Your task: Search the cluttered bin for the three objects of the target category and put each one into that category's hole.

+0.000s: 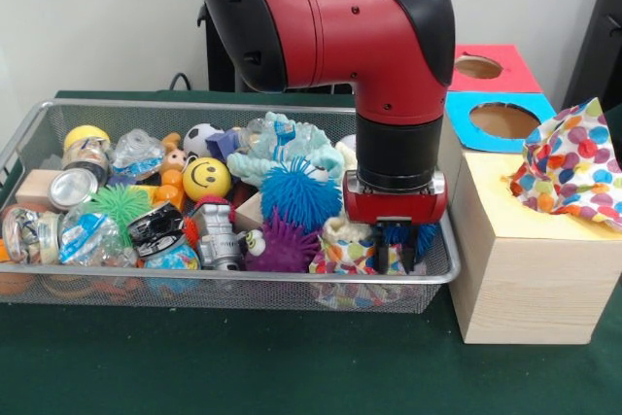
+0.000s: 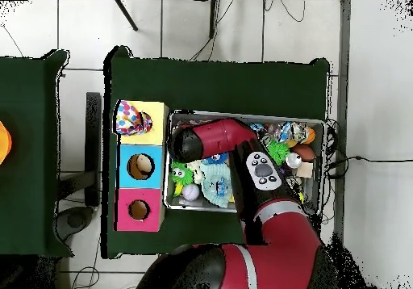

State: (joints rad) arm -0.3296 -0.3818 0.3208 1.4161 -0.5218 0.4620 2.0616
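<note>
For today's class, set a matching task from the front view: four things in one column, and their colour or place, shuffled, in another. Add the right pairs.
Things
1. smiley ball
2. spiky ball
3. polka-dot cloth
4. gripper

Colour or place
A. down inside the wire bin's right end
B. blue
C. yellow
D. over the yellow top of the wooden box

Pairs: 1-C, 2-B, 3-D, 4-A
</note>
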